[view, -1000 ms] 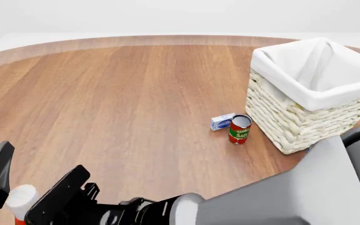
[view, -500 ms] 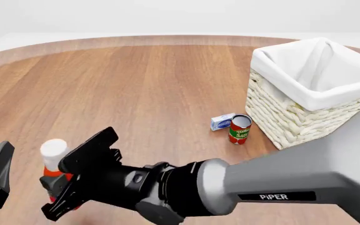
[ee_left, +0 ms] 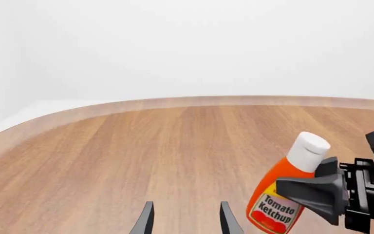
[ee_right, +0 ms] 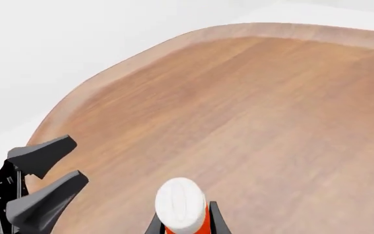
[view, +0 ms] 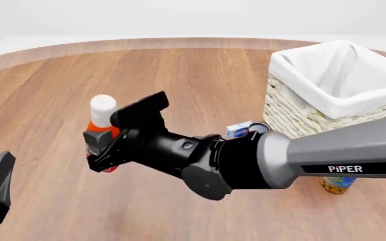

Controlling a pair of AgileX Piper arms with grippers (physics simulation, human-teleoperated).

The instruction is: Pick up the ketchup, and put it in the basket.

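Ketchup (ee_left: 279, 197), label "Tomato Ketchup", clamped in right gripper (view: 106, 143) fingers, lifted above table (view: 179, 75), left of basket (view: 327, 100). Arm reads "PIPER". Can mostly hidden. Left gripper (ee_left: 185, 222) fingers apart, cropped.

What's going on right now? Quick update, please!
Right gripper shut on the ketchup, held above the table. Left gripper open, holding nothing. Basket far right; small can and box stand before it.

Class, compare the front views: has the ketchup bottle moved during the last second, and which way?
Yes. Gripped in the right tool, the ketchup has travelled from the near-left corner of the view up and rightward, toward the unmoved basket.
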